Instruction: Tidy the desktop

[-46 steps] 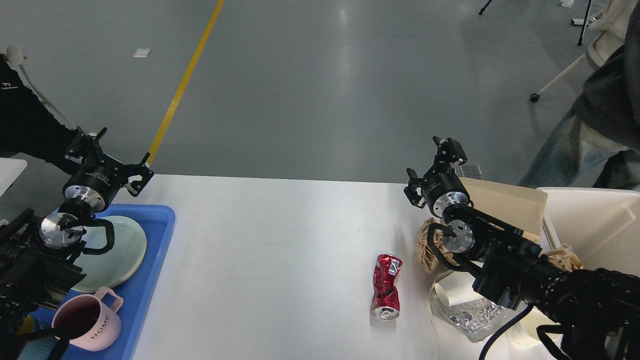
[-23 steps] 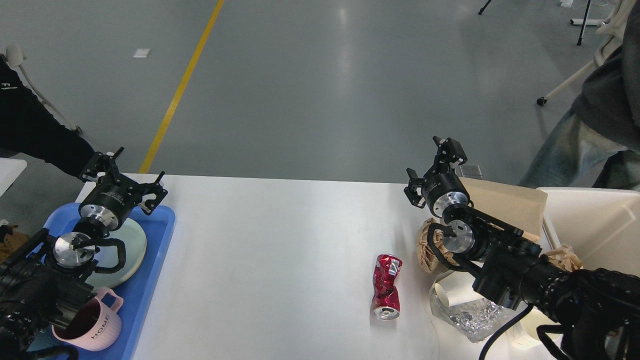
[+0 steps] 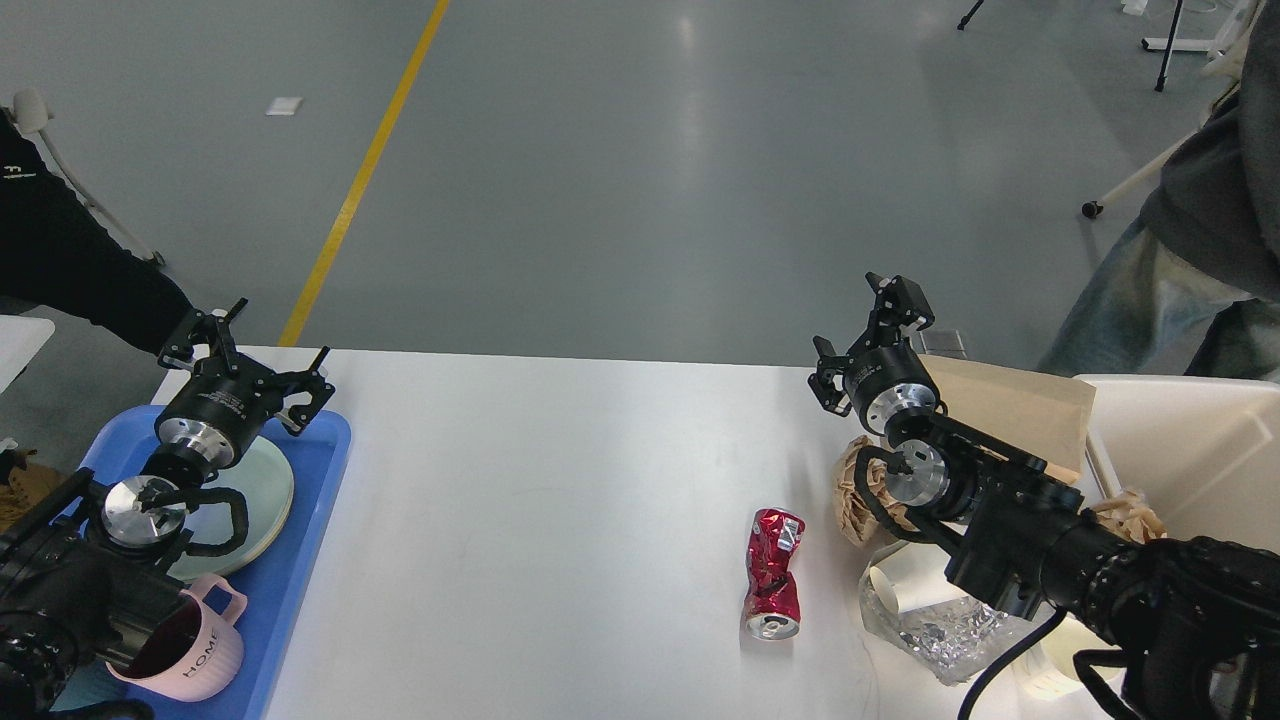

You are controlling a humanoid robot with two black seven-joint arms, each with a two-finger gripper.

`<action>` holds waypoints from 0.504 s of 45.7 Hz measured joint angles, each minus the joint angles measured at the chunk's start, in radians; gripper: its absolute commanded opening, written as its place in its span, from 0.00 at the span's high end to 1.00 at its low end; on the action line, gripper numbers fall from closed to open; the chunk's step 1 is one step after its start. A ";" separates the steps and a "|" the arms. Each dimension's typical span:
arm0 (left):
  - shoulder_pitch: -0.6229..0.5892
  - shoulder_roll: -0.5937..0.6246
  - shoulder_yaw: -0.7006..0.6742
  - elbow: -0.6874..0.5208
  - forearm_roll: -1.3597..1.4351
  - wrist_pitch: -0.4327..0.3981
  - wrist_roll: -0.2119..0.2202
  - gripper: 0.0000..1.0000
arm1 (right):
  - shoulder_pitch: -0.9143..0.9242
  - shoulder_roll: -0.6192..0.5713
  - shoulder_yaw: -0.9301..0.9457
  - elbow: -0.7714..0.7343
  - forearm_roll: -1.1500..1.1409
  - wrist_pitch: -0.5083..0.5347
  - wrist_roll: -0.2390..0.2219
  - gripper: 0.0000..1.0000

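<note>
Desktop (image 3: 560,520) fills the lower middle. At its left edge, tray (image 3: 310,520) w/ plate (image 3: 262,490) & mug (image 3: 190,650) — left gripper (image 3: 250,360) above it, fingers spread, empty. Right of center: can (image 3: 773,575). Right gripper (image 3: 860,330) near desktop's back-right — open, empty.

A single view from the robot's own head looks forward and steeply down across the white surface (image 3: 560,500), which fills the lower half of the picture while grey floor with a yellow line (image 3: 365,170) stretches away above. The camera sits close: the robot's left arm (image 3: 120,520) enters at the lower left edge and its right arm (image 3: 1050,560) at the lower right, both large in the foreground. A blue tray (image 3: 310,520) is cropped at the left edge and a beige bin (image 3: 1190,440) at the right. No second view is given.
</note>
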 measured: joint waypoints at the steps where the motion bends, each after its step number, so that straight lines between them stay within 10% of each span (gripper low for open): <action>1: 0.000 0.000 0.000 0.000 0.000 0.000 0.000 0.03 | 0.000 0.000 0.000 0.000 0.000 0.000 0.000 0.00; 23: 0.000 -0.001 0.000 0.000 0.000 0.000 0.000 0.03 | 0.000 0.000 0.000 0.000 0.000 0.000 0.000 0.00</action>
